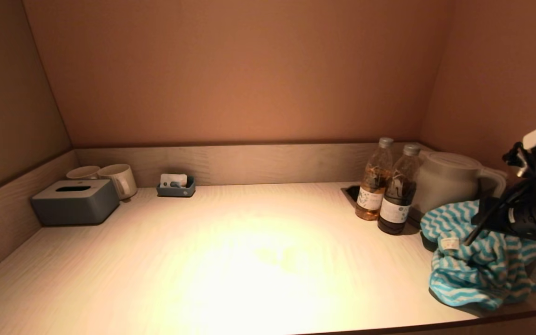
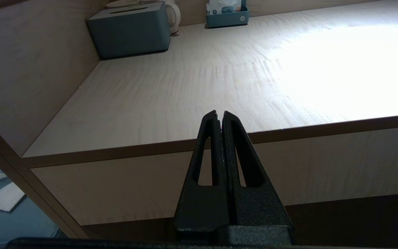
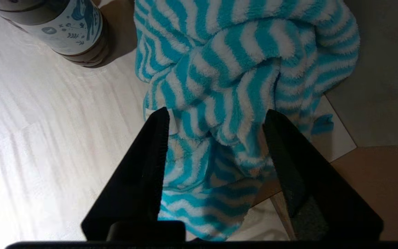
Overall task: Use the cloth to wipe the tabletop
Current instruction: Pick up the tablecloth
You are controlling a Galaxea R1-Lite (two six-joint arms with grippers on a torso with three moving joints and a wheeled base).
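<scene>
Black fingers of the right gripper (image 3: pixel 216 119) are standing wide apart above the cloth (image 3: pixel 226 69), straddling a raised fold without closing on it; the cloth is lying bunched at the right end of the tabletop (image 1: pixel 231 260), just beside the two bottles (image 1: pixel 389 190) and the kettle (image 1: pixel 449 179), so I am judging that the wiping is not yet begun and that the grasp and every stroke are remaining. Below the counter's front edge the left gripper (image 2: pixel 219 116) is hanging parked with its jaws pressed together; the bottle labels are showing small drawings, while their writing and the cloth's white tag (image 1: pixel 449 243) are staying too small to read.
</scene>
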